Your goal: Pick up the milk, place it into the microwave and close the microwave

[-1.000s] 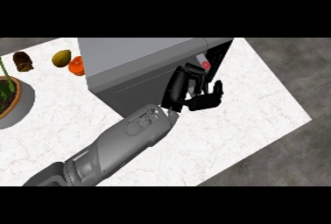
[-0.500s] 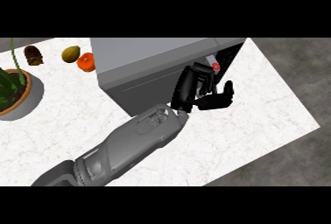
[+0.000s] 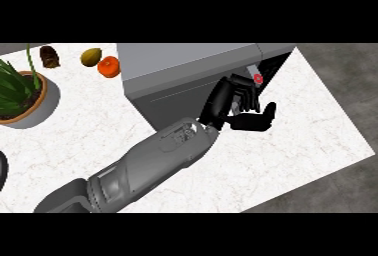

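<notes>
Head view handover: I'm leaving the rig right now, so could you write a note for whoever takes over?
Left hand: curled round the milk, of which the red cap and some of the carton show, at the dark opening of the microwave.
Right hand: not in view.
Done: milk picked up and brought to the opening.
Left: the view does not show whether the milk is set down inside. Probably set it in, let go, draw the hand out, then close the microwave.

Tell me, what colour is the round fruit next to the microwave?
Orange. The round fruit shows best in the head view, left of the grey microwave.
</notes>
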`<action>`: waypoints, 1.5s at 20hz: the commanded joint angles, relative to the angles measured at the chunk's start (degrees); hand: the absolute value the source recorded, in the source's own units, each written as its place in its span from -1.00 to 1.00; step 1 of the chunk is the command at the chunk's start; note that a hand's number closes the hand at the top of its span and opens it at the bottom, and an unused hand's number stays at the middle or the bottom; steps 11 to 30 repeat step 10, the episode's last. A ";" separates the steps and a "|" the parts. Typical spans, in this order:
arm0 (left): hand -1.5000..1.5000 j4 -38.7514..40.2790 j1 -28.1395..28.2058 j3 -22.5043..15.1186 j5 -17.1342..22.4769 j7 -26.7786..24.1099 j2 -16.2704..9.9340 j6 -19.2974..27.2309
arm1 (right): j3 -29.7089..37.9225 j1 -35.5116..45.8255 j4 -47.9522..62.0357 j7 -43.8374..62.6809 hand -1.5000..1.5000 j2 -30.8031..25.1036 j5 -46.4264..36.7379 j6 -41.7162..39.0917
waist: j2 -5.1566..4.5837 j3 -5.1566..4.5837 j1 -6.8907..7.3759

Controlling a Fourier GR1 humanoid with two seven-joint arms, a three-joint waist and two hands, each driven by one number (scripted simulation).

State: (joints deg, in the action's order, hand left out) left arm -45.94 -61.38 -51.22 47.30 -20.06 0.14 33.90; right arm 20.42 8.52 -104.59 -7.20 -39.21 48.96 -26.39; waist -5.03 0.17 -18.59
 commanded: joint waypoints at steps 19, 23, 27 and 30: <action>-1.00 10.21 2.61 4.11 4.63 -1.67 -6.34 0.16 | 3.23 -2.89 -2.49 1.53 -1.00 -1.00 2.84 1.06 | -0.30 -0.27 4.78; -1.00 10.21 2.61 4.11 4.63 -1.67 -6.34 0.16 | 3.23 -2.89 -2.49 1.53 -1.00 -1.00 2.84 1.06 | -0.30 -0.27 4.78; -1.00 10.21 2.61 4.11 4.63 -1.67 -6.34 0.16 | 3.23 -2.89 -2.49 1.53 -1.00 -1.00 2.84 1.06 | -0.30 -0.27 4.78; -1.00 10.21 2.61 4.11 4.63 -1.67 -6.34 0.16 | 3.23 -2.89 -2.49 1.53 -1.00 -1.00 2.84 1.06 | -0.30 -0.27 4.78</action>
